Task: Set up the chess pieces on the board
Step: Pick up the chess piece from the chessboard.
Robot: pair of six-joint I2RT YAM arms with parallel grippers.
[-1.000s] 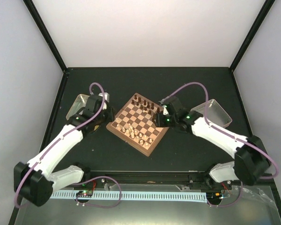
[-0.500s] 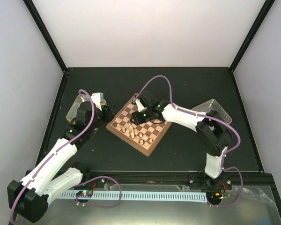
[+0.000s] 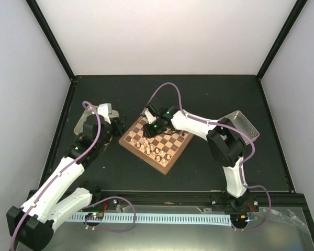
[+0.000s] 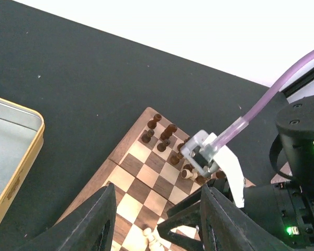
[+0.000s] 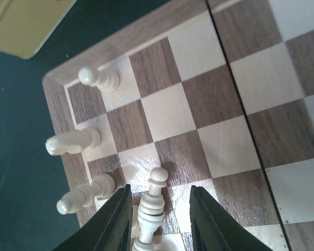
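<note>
The board (image 3: pixel 167 149) lies mid-table, turned diagonally. Dark pieces (image 4: pixel 162 133) stand at its far corner and cream pieces (image 3: pixel 149 147) along its near-left side. My right gripper (image 3: pixel 149 130) reaches over the board's left half. In the right wrist view it (image 5: pixel 159 191) is part open over a cream piece (image 5: pixel 153 209), just above squares beside three standing cream pieces (image 5: pixel 73 142) at the board's corner. My left gripper (image 3: pixel 116 127) hangs open and empty off the board's left edge. Its fingers (image 4: pixel 102 219) frame the board.
A metal tray (image 3: pixel 86 117) lies left of the board and also shows in the left wrist view (image 4: pixel 15 136). A second tray (image 3: pixel 245 124) lies at the right. The right arm (image 3: pixel 199 123) spans the board's far side. Black frame posts stand at the back corners.
My right arm swung from beside the right tray across the board to its left half. My left gripper rose slightly.
</note>
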